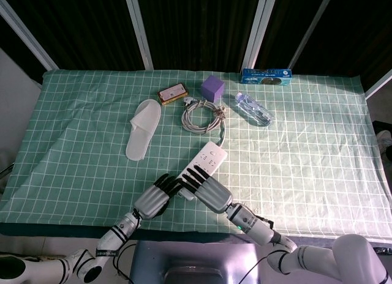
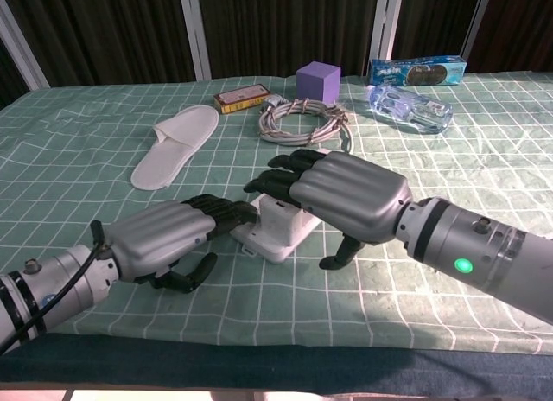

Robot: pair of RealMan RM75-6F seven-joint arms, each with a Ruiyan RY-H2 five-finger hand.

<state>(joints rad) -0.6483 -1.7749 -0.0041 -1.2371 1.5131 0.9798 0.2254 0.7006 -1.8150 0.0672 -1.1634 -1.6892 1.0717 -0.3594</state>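
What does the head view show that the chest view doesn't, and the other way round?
Only the head view shows the power strip's far end running clear of the right hand and the cable joining it to the coil. Only the chest view shows the right hand's thumb hanging beside the strip's near end, and the left hand's thumb curled underneath. Both show the fingers of both hands at the strip, plus the slipper, purple cube and bottle.

table under green checked cloth, slipper, bottle.
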